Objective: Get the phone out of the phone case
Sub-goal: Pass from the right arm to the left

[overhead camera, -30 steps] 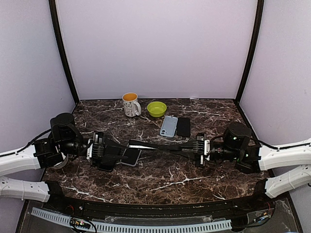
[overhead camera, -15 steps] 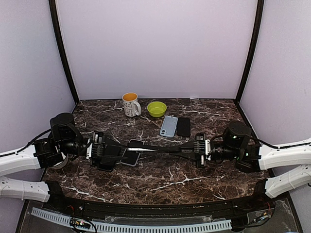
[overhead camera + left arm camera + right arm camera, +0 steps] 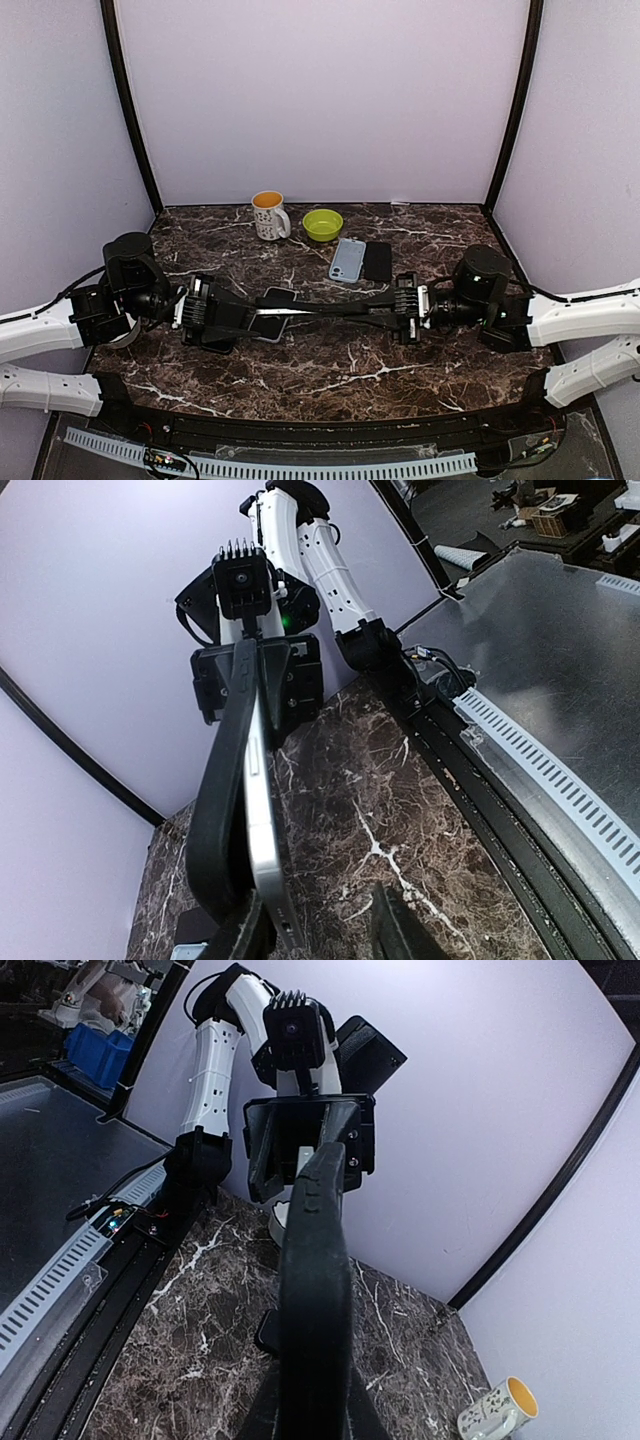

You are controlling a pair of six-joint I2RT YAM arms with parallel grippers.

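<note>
Separation is in hand (not finished, I judge). The left gripper (image 3: 238,320) has its fingers (image 3: 395,932) standing apart around one end of the silver-edged dark phone (image 3: 268,850), one finger clear of it. The phone hangs mid-span above the brown marble table (image 3: 330,375), partly peeled from the long black flexible phone case (image 3: 340,303), which the right gripper (image 3: 388,308) pinches tight. Next move: a firm regrip, then pull apart.

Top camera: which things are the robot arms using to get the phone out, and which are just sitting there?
Part of the job:
- phone case, black, pinched by the right gripper
- phone, silver-edged, at the left gripper

Just lying about:
- mug
- green bowl
- pale blue phone or case
- black slab beside it
</note>
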